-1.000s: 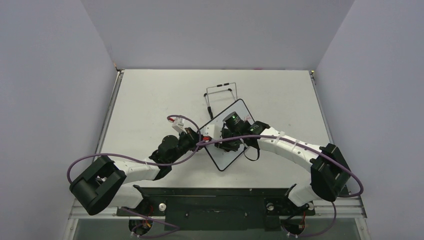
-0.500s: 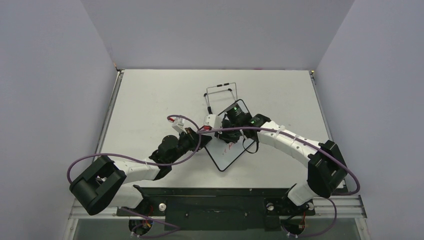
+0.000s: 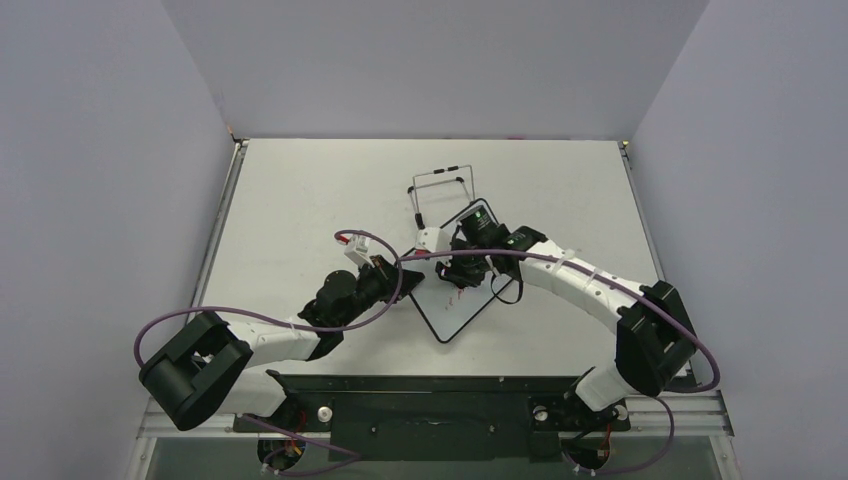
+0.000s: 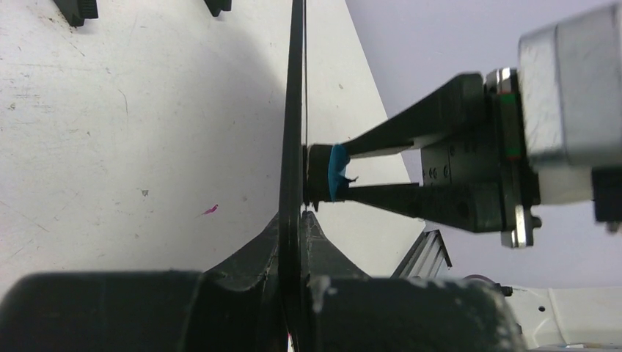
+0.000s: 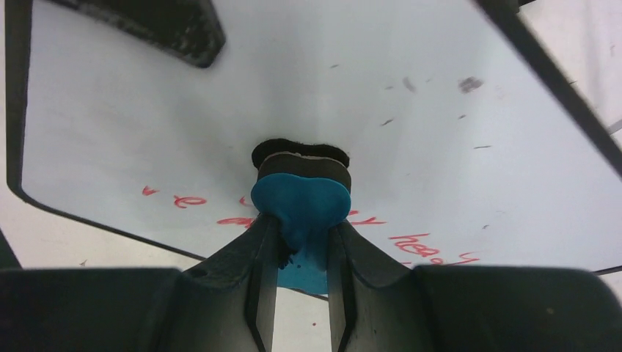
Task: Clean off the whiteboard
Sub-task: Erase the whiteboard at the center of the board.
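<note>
The whiteboard (image 3: 452, 316) is in the middle of the table (image 3: 300, 190). It is turned like a diamond, just in front of the silver wire stand (image 3: 440, 184). From above, the right arm (image 3: 575, 282) lies over the board's far half. Only the near part shows, with a few red marks (image 3: 456, 297) too small to read. The board is lifted off the table. The left wrist camera sees the board only from the side, as a thin black line.

The right wrist camera is close to the white face. Red writing (image 5: 414, 242) runs along the near edge there. Some of it is hidden behind the fingers, and I cannot read the rest.

The left gripper (image 3: 400, 284) is pinched tight on the board's left edge. The right gripper (image 5: 301, 238) is squeezed on a small blue eraser (image 5: 299, 198). The eraser's black pad is pressed on the white face, just above the red writing. From above the eraser cannot be seen, because the right gripper covers it.
</note>
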You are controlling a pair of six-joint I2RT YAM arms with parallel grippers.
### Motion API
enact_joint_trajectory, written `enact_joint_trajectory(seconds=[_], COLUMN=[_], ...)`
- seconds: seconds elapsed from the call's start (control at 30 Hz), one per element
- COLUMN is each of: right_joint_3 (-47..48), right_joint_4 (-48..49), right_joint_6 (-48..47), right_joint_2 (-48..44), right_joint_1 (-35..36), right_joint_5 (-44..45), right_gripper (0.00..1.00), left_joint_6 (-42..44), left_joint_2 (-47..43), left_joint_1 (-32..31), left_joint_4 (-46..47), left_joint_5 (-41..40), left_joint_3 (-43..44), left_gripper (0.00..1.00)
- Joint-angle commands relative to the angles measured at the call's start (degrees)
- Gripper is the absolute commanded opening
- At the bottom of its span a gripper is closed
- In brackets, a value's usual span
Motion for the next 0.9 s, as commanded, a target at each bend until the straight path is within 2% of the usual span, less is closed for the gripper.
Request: enact_joint_trajectory(seconds=[0.0,0.2,0.33,0.47,0.6,0.73,0.87], right_joint_3=[5.74,-0.35,-3.79,-2.15,2.04,5.56,1.02], right_joint_4=[2.12,-1.4,-2.23,0.22,2.73,1.74,0.29], right_joint_6=[1.98,-3.37,-4.95,-2.88,-0.59,0.49,-2.79], right_joint_2=[1.79,-0.55,-1.98,-1.77,-0.23,1.12,-1.57], right_joint_1=[1.26,7.21,4.64,0.41,-0.26,1.45,4.99], right_joint_5=[-0.65,-3.95,-3.7,-1.89,0.06,-1.05,-3.36], right_gripper=[0.0,0.0,0.0,0.0,0.0,0.0,0.0], left_joint_6=[-2.13,-1.93,-1.88,-1.88,-1.96,-1.92,-1.85], left_joint_2=[-1.74,-2.28,-2.86,-2.92,-2.84,-3.08,-3.33], left_joint_1=[-0.71,-0.61,-0.63,-0.59,-0.6,-0.59,-0.57], left_joint_4=[10.9,10.15,10.0,10.03,10.01,9.91,9.82], left_joint_5=[4.18,4.03,4.02,4.18,4.28,4.2,3.93], left_joint_3=[2.17,2.59,2.4,2.35,2.42,2.29,2.09], left_gripper=[0.0,0.0,0.0,0.0,0.0,0.0,0.0])
